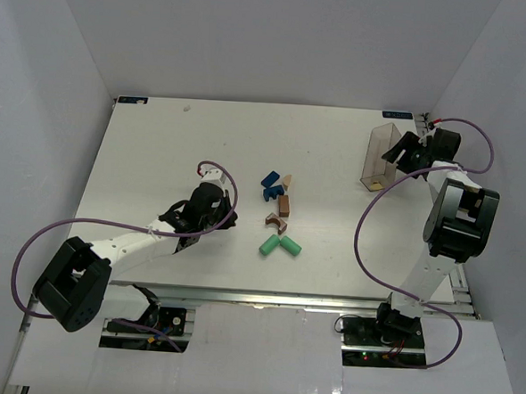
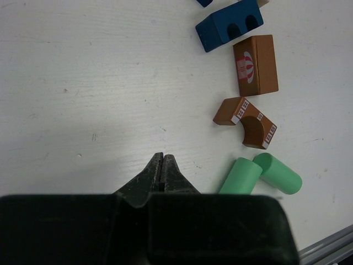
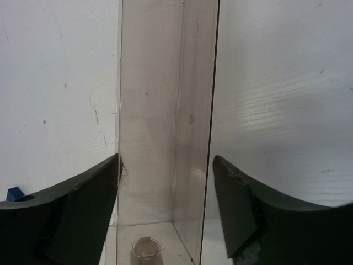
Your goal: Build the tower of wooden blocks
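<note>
Two robot arms stand nearest, bolted at the near edge of a white table that fills the scene. The left arm reaches toward the middle. The right arm stretches to the far right corner.

A clear plastic box stands at the far right of the table, its long side running near to far. The right gripper has its jaws wide on either side of this box, fingertips at its walls. Whether they press on it cannot be told.

The left gripper has its fingers pressed together and holds nothing. It is over bare table, just left of the blocks.

The blocks lie loose in a short line running near to far at mid-table.

- The brown brick lies flat, its long axis near to far.
- Just far-left of it, a blue piece with two arched holes points from near-left to far-right.
- The brown arch lies near the brick. Its long axis runs from far-left to near-right, and its opening faces near-left.
- Nearest in the line, the left green cylinder and the right green cylinder lie on their sides. Their far ends meet and their near ends splay apart.
- At the far end sit a second blue piece and, to its right, a tan piece.
</note>
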{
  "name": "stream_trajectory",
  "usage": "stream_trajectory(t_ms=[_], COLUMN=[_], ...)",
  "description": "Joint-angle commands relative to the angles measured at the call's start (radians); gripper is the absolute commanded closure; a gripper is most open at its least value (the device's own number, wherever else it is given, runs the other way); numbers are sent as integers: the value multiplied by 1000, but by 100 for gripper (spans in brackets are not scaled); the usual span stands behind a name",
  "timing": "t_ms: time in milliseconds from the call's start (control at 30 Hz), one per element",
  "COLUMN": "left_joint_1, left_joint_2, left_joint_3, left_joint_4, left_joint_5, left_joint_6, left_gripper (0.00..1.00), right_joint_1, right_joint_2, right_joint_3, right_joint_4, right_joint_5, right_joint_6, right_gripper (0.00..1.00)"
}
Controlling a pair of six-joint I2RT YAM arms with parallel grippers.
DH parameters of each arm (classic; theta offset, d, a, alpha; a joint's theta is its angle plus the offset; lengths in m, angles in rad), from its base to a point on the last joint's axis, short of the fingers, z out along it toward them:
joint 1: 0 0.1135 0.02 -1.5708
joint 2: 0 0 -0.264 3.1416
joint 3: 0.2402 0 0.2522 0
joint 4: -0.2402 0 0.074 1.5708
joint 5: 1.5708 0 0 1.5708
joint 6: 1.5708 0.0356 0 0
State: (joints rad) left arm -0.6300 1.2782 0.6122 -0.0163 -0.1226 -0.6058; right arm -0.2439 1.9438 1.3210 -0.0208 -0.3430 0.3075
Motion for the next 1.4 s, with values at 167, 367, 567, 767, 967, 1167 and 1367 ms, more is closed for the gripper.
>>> stream_trajectory(t_ms=[167, 367, 567, 767, 967, 1167, 1367], left_joint_1=[6, 6, 6, 6, 6, -24, -182], left_joint_2=[-16, -43, -76, -139, -191, -198, -89], left_joint_3=[-17, -25, -16, -95, -114, -125, -19], left_joint_4=[49, 54, 50, 122, 129, 191, 94], left_joint_5=[26, 22, 29, -27, 6, 245, 225], left_joint_6=[40, 43, 34, 87, 111, 201, 222], left_gripper=[100, 100, 100, 81, 35, 30, 31], right_joint_1=[3, 68, 301, 497, 707, 818, 847], right_joint_2=[-63, -140, -239, -448, -582, -718, -780], right_joint_3=[105, 52, 11, -183, -367, -575, -643], right_joint_4=[-157, -175, -210, -224, -286, -253, -204], right_joint_5=[165, 275, 566, 644, 488, 418, 427], right_joint_6=[-32, -45, -122, -174, -184, -161, -114], right_gripper=[4, 7, 7, 3, 34, 39, 40])
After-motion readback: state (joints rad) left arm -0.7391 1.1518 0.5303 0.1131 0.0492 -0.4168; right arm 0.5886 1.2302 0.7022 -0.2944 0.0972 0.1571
